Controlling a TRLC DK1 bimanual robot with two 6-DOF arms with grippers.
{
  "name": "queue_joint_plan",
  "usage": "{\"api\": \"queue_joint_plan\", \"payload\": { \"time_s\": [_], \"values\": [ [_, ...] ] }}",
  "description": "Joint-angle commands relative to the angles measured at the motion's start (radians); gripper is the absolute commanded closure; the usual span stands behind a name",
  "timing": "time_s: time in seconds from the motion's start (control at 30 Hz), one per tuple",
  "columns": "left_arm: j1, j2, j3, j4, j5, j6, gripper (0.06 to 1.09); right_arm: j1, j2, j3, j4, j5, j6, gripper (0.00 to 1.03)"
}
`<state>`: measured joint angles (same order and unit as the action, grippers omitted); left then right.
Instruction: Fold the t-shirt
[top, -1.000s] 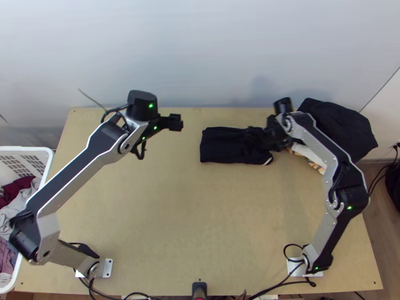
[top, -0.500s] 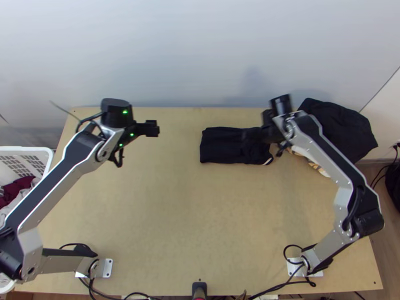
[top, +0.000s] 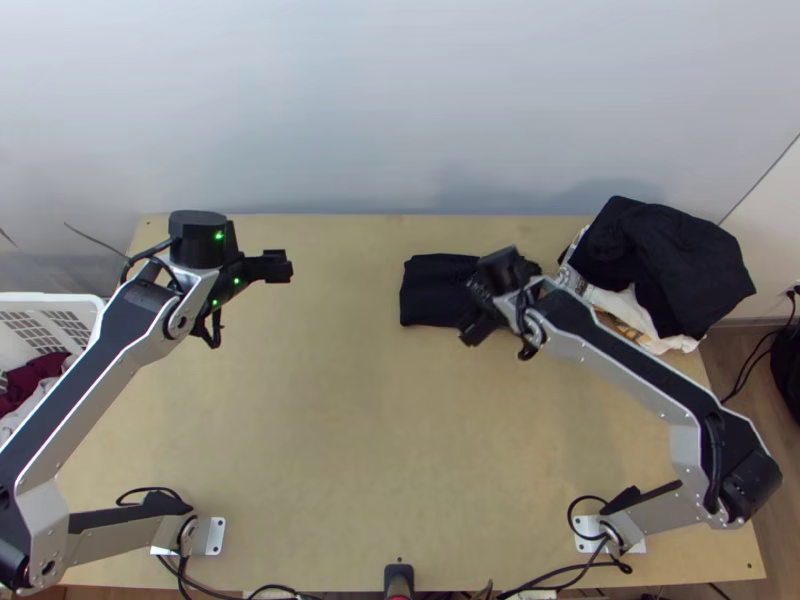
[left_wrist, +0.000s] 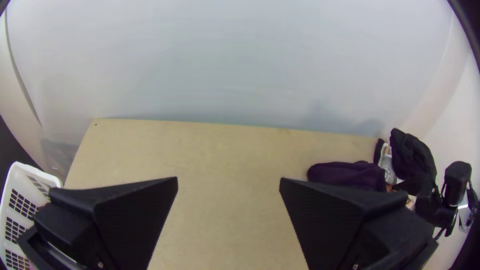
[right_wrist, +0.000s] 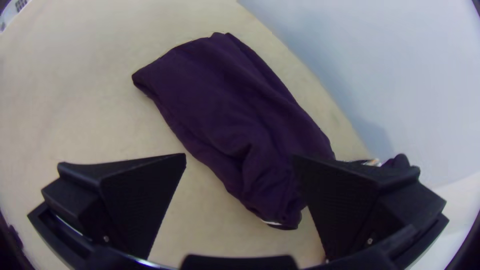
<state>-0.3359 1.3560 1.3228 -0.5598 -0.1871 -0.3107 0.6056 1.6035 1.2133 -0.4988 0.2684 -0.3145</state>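
The dark t-shirt (top: 435, 290) lies folded into a narrow bundle toward the table's far side; in the right wrist view the t-shirt (right_wrist: 225, 110) has creases near one end. Over its right part hovers my right gripper (top: 478, 318), partly covering it; in the right wrist view my right gripper (right_wrist: 240, 155) has its fingers wide apart, with nothing gripped. My left gripper (top: 280, 266) is at the far left, well away from the shirt. Its two fingers stand apart in the left wrist view, where my left gripper (left_wrist: 229, 181) holds nothing.
A heap of dark and light cloth (top: 665, 265) sits at the table's far right corner. Beyond the left edge stands a white basket (top: 95, 325) with clothes in it. Bare tabletop (top: 380, 440) stretches between the arms, and a wall rises behind the table.
My left gripper has moved left, away from the shirt. My right gripper has shifted left and nearer the table's front, uncovering more of the cloth heap. The shirt lies in the same place.
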Motion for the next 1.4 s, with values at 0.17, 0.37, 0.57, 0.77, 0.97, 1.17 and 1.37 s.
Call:
{"api": "queue_joint_plan", "payload": {
  "time_s": [0.17, 0.37, 0.57, 0.77, 0.97, 1.17, 1.37],
  "values": [
    [0.011, -0.009, -0.025, -0.002, 0.002, -0.018, 0.1, 0.117, 0.003, -0.261, 0.312, 0.117, -0.308, 0.04],
    [0.015, -0.008, -0.045, 0.0, 0.003, -0.028, 0.1, 0.128, 0.045, -0.296, 0.391, 0.123, -0.36, 0.04],
    [0.018, 0.0, -0.046, 0.005, 0.003, -0.03, 0.1, 0.074, 0.133, -0.245, 0.439, 0.124, -0.399, 0.04],
    [0.021, 0.005, -0.045, 0.005, 0.002, -0.027, 0.1, 0.039, 0.2, -0.224, 0.513, 0.123, -0.416, 0.04],
    [0.021, 0.009, -0.043, 0.005, 0.002, -0.025, 0.1, 0.022, 0.296, -0.169, 0.554, 0.13, -0.419, 0.04],
    [0.021, 0.012, -0.037, 0.005, 0.002, -0.018, 0.1, 0.005, 0.392, -0.078, 0.562, 0.14, -0.436, 0.17],
    [0.026, 0.009, -0.033, 0.005, 0.002, -0.013, 0.1, -0.001, 0.443, -0.055, 0.631, 0.166, -0.468, 0.93]
  ]
}}
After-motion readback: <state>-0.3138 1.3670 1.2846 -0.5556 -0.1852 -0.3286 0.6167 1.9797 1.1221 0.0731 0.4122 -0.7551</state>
